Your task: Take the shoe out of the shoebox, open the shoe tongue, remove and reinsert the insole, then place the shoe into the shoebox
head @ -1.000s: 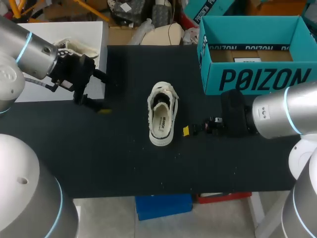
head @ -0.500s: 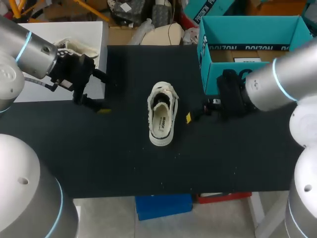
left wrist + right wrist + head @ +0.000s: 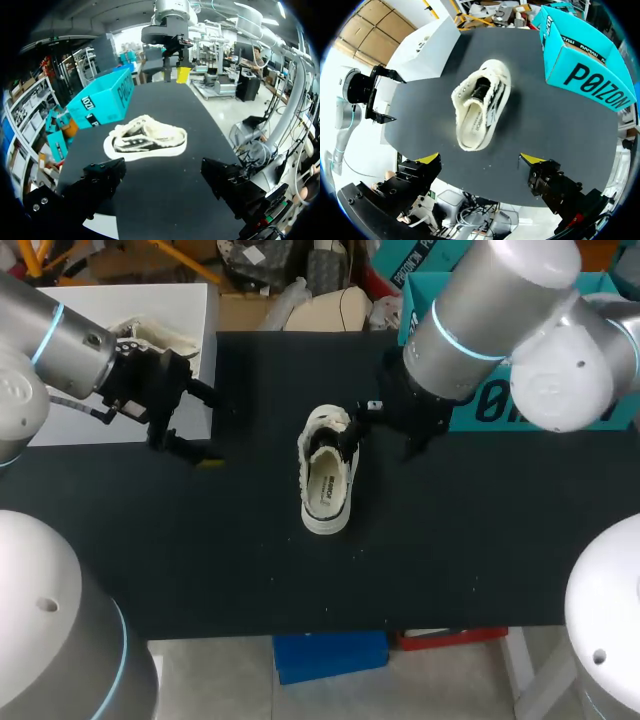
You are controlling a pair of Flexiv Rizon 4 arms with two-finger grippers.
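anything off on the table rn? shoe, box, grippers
Nothing stands out. The shoe sits upright on its sole on the black table, intact, nothing spilled. The teal shoebox stands open nearby. The right gripper hangs open above the shoe; the left gripper is open, well apart from it.

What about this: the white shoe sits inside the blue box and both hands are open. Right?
No. The shoe lies on the table beside the box, not inside; the right wrist view shows it. The left hand and right hand are open.
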